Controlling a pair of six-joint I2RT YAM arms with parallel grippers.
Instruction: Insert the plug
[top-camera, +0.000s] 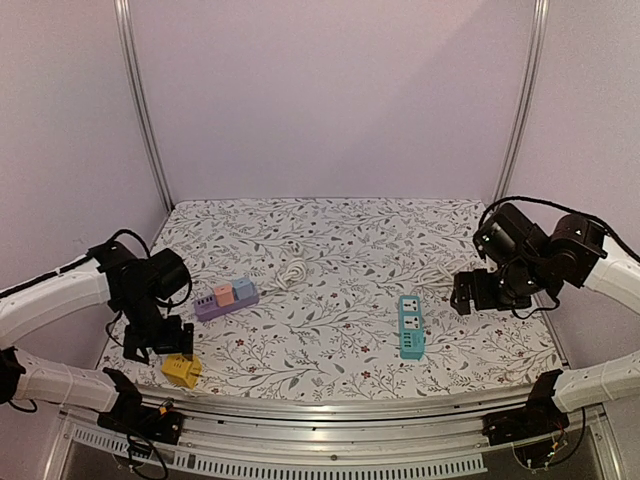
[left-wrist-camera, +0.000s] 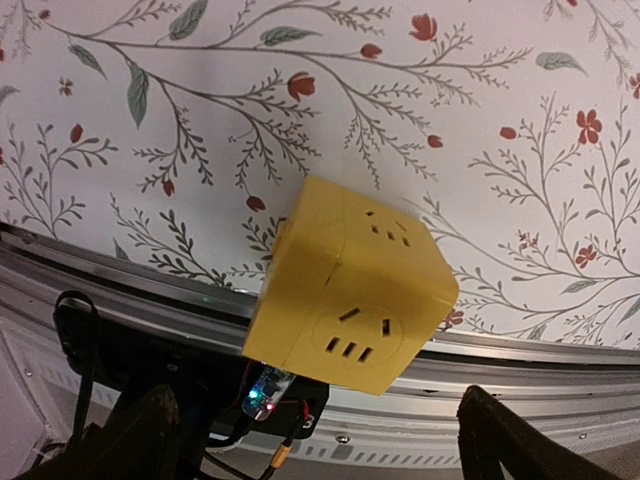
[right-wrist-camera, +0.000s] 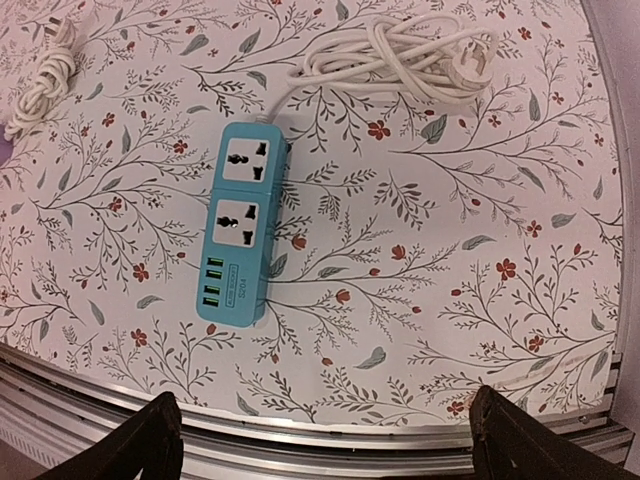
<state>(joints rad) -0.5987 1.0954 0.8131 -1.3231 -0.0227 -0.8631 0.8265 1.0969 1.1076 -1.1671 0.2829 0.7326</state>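
Three socket units are laid out on the flower-patterned counter (top-camera: 330, 230).

- A yellow cube socket (left-wrist-camera: 350, 285) is placed at the near left edge, against the metal rail (left-wrist-camera: 560, 385).
- A purple power strip (top-camera: 226, 298) is set further in on the left, with pink and blue blocks on top.
- A teal power strip (right-wrist-camera: 240, 225) is laid lengthwise, right of centre.

A white cable (right-wrist-camera: 390, 55) is bundled just beyond the teal strip. Its plug (right-wrist-camera: 478, 62) is left lying on the cloth at the far right, unplugged and untouched. A second white cable (top-camera: 290, 272) is coiled mid-counter.

The left claw (left-wrist-camera: 320, 440) is held just above the yellow cube, fingers spread wide, with nothing gripped. The right claw (right-wrist-camera: 330, 440) is held above the counter near the teal strip, likewise fully spread and empty.
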